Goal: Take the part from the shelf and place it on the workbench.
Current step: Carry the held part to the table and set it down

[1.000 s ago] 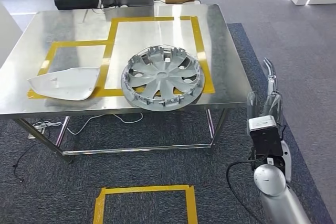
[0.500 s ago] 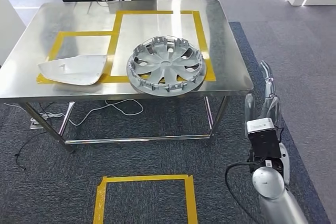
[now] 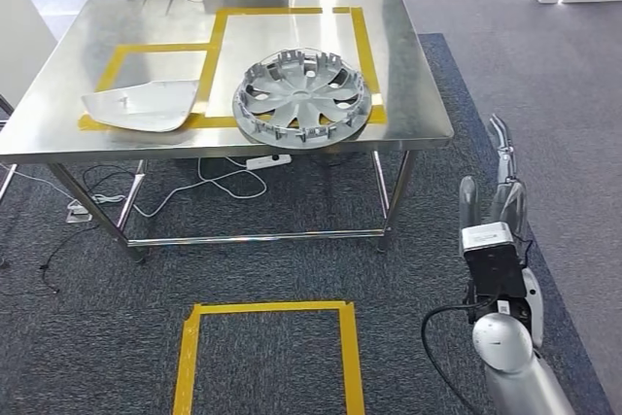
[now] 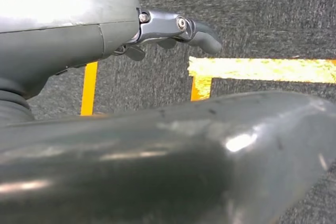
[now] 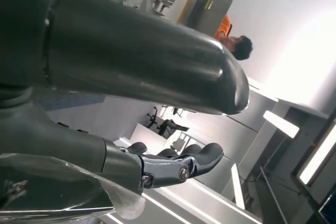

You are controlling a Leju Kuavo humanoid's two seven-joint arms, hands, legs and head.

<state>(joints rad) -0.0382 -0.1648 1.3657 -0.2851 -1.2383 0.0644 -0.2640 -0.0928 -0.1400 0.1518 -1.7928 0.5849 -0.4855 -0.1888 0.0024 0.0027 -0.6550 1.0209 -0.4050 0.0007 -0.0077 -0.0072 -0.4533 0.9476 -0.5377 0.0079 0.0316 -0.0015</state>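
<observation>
A big round silver wheel cover [image 3: 301,97] lies flat on the shiny metal workbench [image 3: 411,85], near its front edge. It has curvy spokes and little clips all around its rim. It sits partly over the yellow tape lines [image 3: 364,46] on the workbench, with its front edge crossing the tape.

1. Shiny silver right arm [image 3: 525,386] with a round ball joint.
2. Black box on the wrist, white label on top, thin black cable looping beside it.
3. Right hand [image 3: 498,182] with grey fingers, dark at the tips.
4. Left hand [image 4: 118,30] with a smooth grey cover, a thick grey thumb, a dark fingertip and small silver screws.
</observation>
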